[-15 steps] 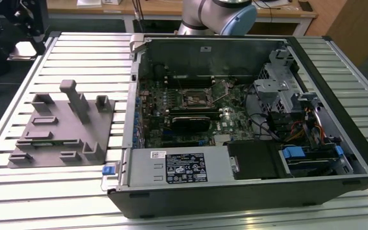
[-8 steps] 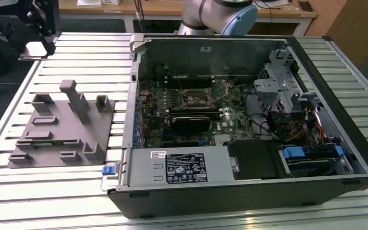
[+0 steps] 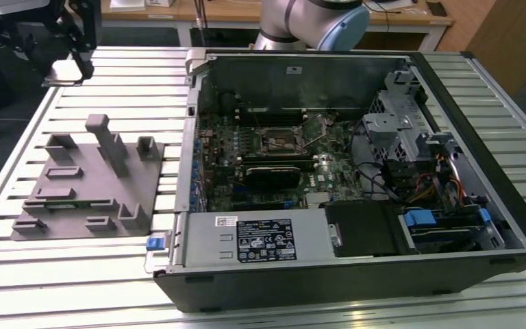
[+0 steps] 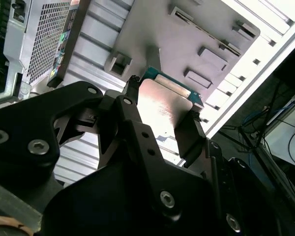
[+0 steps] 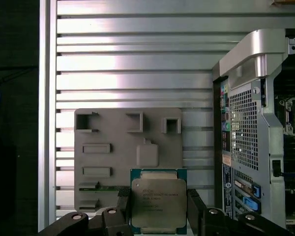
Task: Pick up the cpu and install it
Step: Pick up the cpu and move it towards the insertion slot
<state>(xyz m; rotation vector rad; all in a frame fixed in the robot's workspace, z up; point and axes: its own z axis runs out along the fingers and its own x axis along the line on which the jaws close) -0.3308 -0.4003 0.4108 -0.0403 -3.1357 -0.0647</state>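
Broadly, the slatted metal desk (image 3: pixel 80 281) carries everything, and its bare slats run out past the fingers toward the exterior view's left edge. The open computer case (image 3: pixel 336 282) lies on it, well off to the side of the fingers toward the exterior view's right; in the first wrist view its perforated metal end (image 5: pixel 243 128) stands clear of the fingers. Inside the case, the black socket frame (image 3: pixel 277 140) on the board sits well apart from them.

The grey fixture (image 3: pixel 80 199) lies flat on the desk beside the case. In the first wrist view it (image 5: pixel 113 162) lies beneath the fingers, with its raised posts and slots below them and apart from them.

The gripper (image 3: pixel 66 68) hangs raised above the desk. In both wrist views the fingers (image 5: pixel 195 209) are closed on the cpu (image 5: pixel 159 206), one black pad against each of two opposite edges. The cpu (image 4: pixel 164 101) sits between the fingers (image 4: pixel 189 135), with its pale metal top facing the cameras and a green border showing around it. The edge pointing away from the gripper (image 5: pixel 159 194) is free, touching nothing.
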